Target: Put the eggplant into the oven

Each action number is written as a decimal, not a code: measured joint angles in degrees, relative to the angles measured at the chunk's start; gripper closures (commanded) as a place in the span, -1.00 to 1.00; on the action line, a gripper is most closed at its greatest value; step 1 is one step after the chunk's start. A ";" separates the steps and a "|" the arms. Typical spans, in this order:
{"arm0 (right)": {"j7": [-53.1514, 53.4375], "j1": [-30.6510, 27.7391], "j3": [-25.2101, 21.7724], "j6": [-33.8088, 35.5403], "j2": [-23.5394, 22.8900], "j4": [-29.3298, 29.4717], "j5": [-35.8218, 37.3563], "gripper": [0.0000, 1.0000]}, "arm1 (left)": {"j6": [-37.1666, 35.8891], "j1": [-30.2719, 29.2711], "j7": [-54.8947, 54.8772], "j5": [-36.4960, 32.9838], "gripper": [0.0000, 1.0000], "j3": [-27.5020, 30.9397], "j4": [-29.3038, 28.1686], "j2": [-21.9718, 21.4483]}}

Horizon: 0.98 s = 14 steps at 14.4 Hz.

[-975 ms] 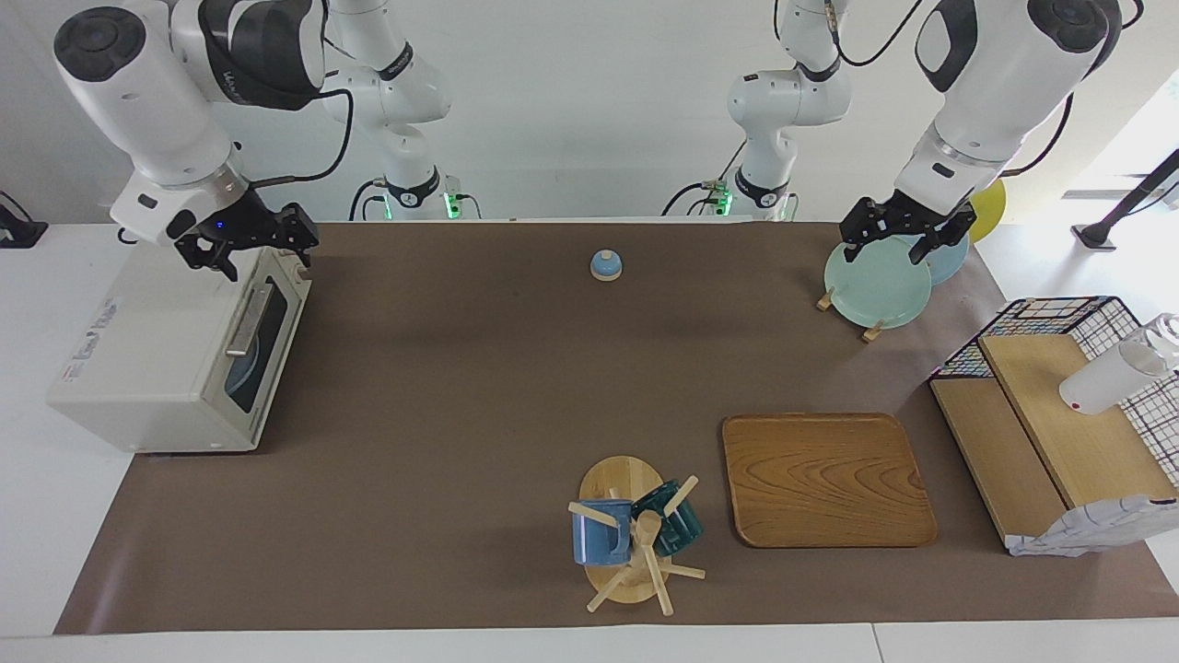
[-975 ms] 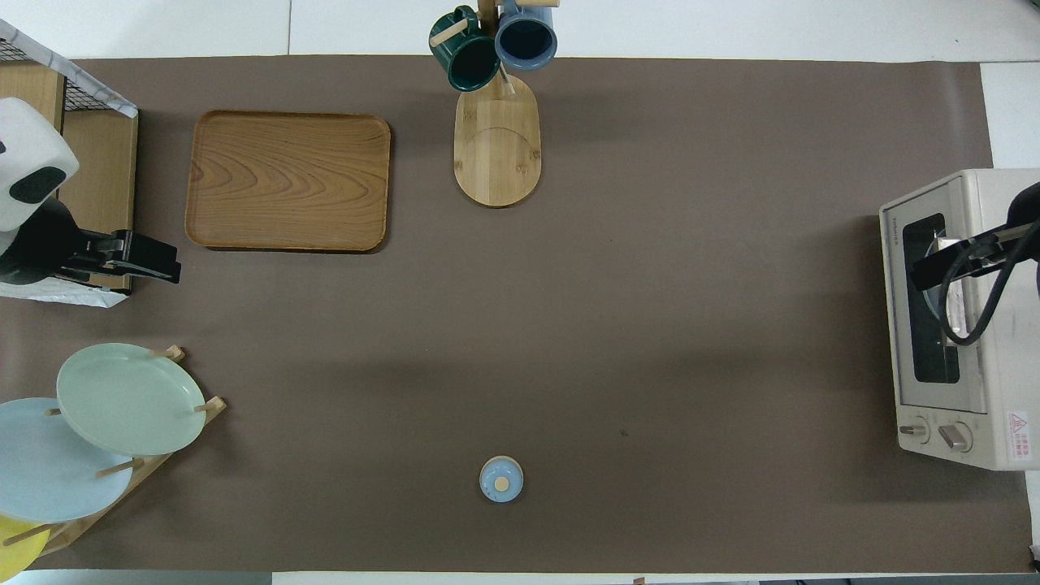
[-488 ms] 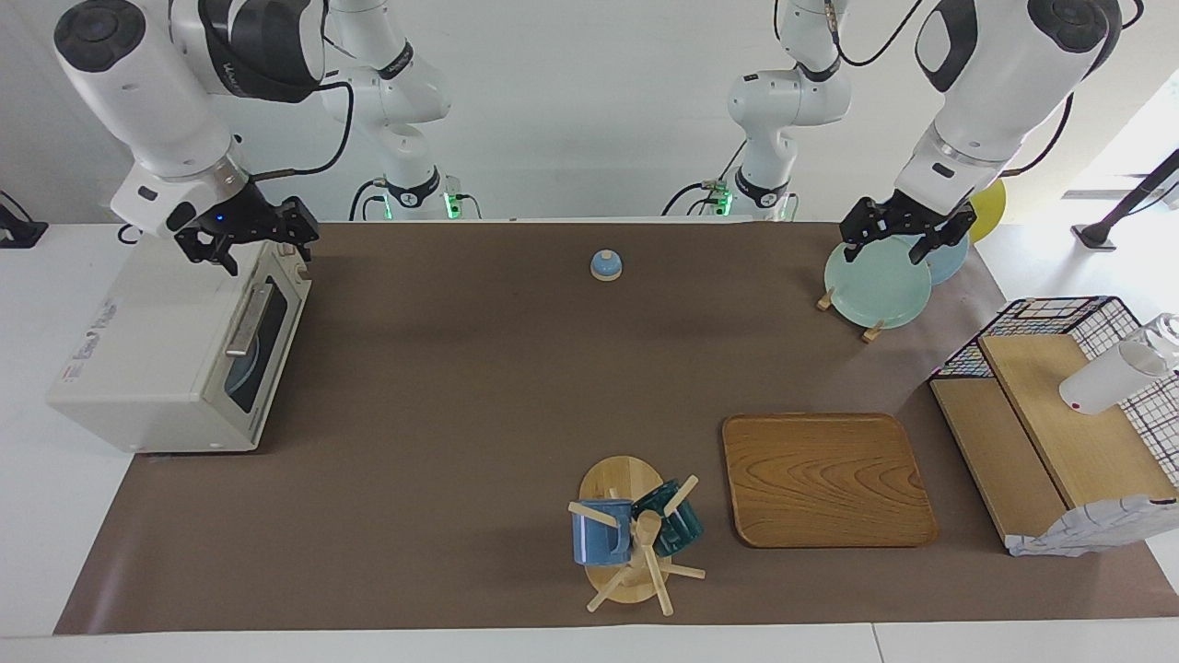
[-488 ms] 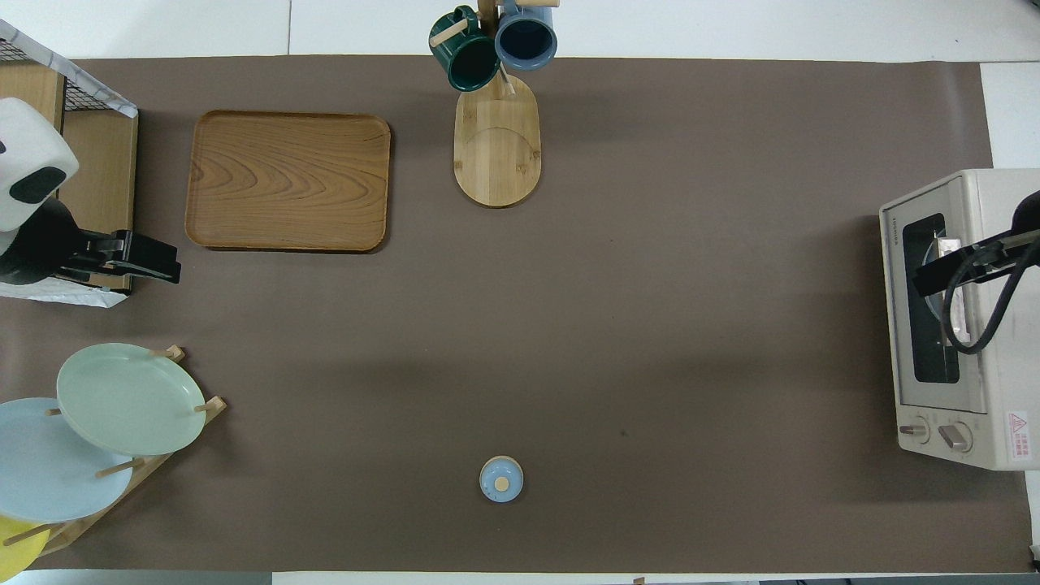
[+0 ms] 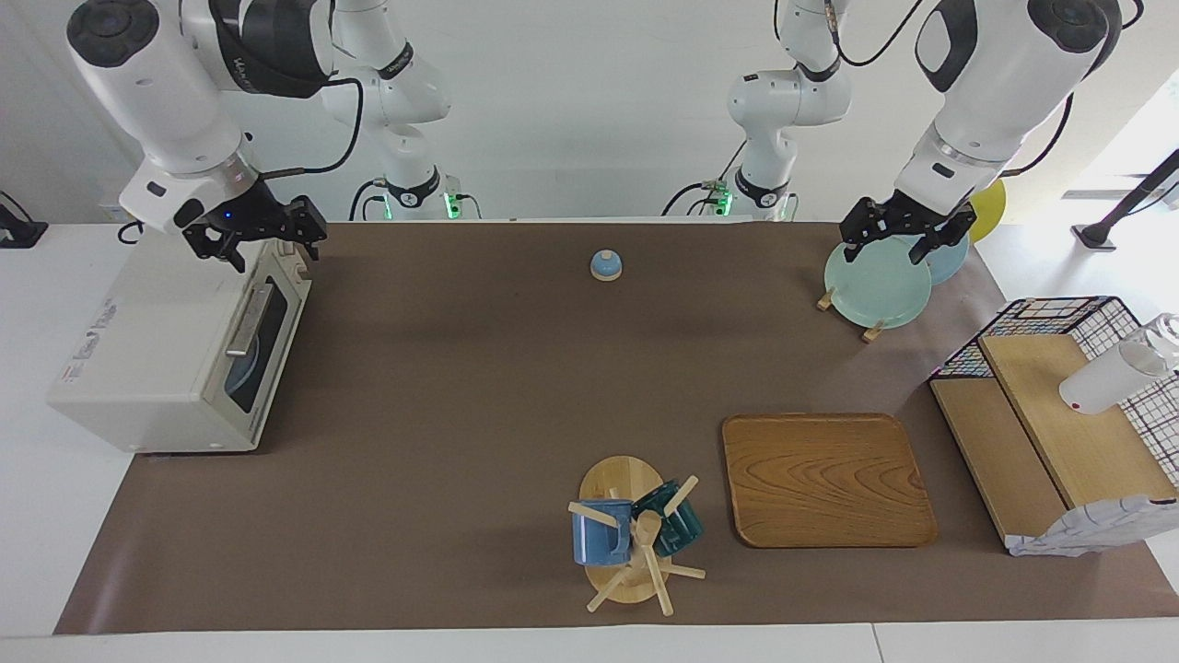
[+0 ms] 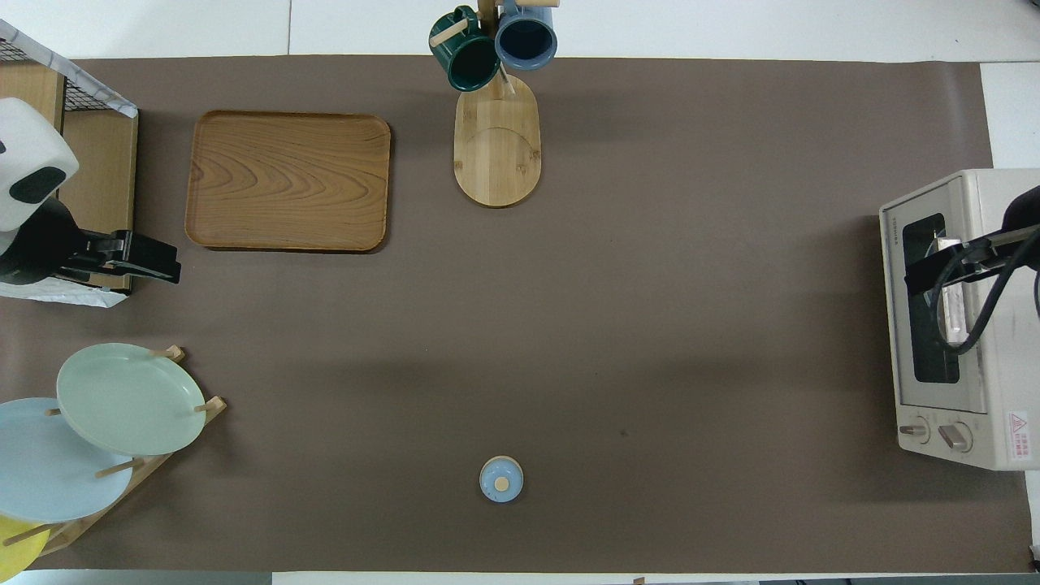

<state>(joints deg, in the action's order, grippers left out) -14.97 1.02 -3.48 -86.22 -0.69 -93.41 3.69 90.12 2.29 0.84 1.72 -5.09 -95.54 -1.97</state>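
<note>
The oven [image 5: 138, 350] is the boxy cream-white appliance at the right arm's end of the table. You see it directly beneath your right gripper [image 5: 267, 250]. Its dark glass door [image 5: 256, 343] is shut, and the metal bar handle [image 5: 247, 320] runs along the door's upper edge. Two knobs [image 6: 934, 432] sit on the front panel at the end nearer the robots. Something pale blue and rounded shows dimly through the glass (you cannot tell what it is). You cannot make out the eggplant in either view.

Your right gripper hangs over the oven's top front edge, about midway along it. Its fingers are spread wide and hold nothing, and it is just clear of the casing. From overhead its tip [image 6: 922, 272] lies across the door glass.

Your left gripper [image 5: 907, 241] waits at the left arm's end of the table. Its fingers are also spread and empty. It hovers near the pale green plate [image 5: 875, 287] that leans in a wooden rack. The wooden tray [image 5: 827, 479] lies farther from the robots than that plate, and the mug tree [image 5: 636, 539] stands just beside the tray.

Between the two grippers, close to the robots' edge, sits a small blue bell [image 5: 606, 265], well apart from both.
</note>
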 measured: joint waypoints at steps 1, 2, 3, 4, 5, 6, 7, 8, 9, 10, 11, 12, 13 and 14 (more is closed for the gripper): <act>0.00 -0.21 -0.18 0.01 0.01 0.00 0.00 -1.00 | 0.00 0.00 0.00 0.00 -1.00 0.00 0.00 0.00; 0.00 -0.40 -0.24 0.01 0.02 0.01 0.00 -1.00 | 0.00 0.00 0.00 0.00 -1.00 0.00 0.00 0.00; 0.00 -0.49 -0.23 0.01 0.03 0.04 0.00 -1.00 | 0.00 0.00 0.00 0.00 -1.00 0.00 0.00 0.00; 0.00 -0.49 -0.23 0.02 0.05 0.11 0.00 -1.00 | 0.00 0.00 0.00 0.00 -1.00 0.00 0.00 0.00; 0.00 -0.49 -0.20 0.02 0.10 0.26 0.00 -1.00 | 0.00 0.00 0.00 0.00 -1.00 0.00 0.00 0.00; 0.00 -0.49 -0.10 0.02 0.21 0.38 0.00 -1.00 | 0.00 0.00 0.00 0.00 -1.00 0.00 0.00 0.00; 0.23 -0.49 0.04 0.02 0.31 0.44 0.00 -1.00 | 0.00 0.00 0.00 0.00 -1.00 0.00 0.00 0.00; 1.13 -0.47 0.19 0.02 0.36 0.47 0.00 -1.00 | 0.00 0.00 0.00 0.00 -1.00 0.00 0.00 0.00; 2.05 -0.45 0.29 0.02 0.36 0.48 0.00 -1.00 | 0.00 0.00 0.00 0.00 -1.00 0.00 0.00 0.00; 2.45 -0.45 0.35 0.02 0.36 0.48 0.00 -1.00 | 0.00 0.00 0.00 0.00 -1.00 0.00 0.00 0.00; 2.56 -0.45 0.35 0.02 0.36 0.48 0.00 -1.00 | 0.00 0.00 0.00 0.00 -1.00 0.00 0.00 0.00; 2.57 -0.45 0.35 0.02 0.36 0.48 0.00 -1.00 | 0.00 0.00 0.00 0.00 -1.00 0.00 0.00 0.00; 2.57 -0.45 0.36 0.02 0.36 0.48 0.00 -1.00 | 0.00 0.00 0.00 0.00 -1.00 0.00 0.00 0.00; 2.57 -0.44 0.37 0.02 0.36 0.48 -0.02 -1.00 | 0.00 0.00 0.00 0.00 -1.00 0.00 0.00 0.00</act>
<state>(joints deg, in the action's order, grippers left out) -12.40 0.57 -3.12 -86.20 -0.32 -92.93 3.67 90.12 2.29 0.84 1.72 -5.10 -95.54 -1.97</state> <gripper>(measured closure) 0.000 0.000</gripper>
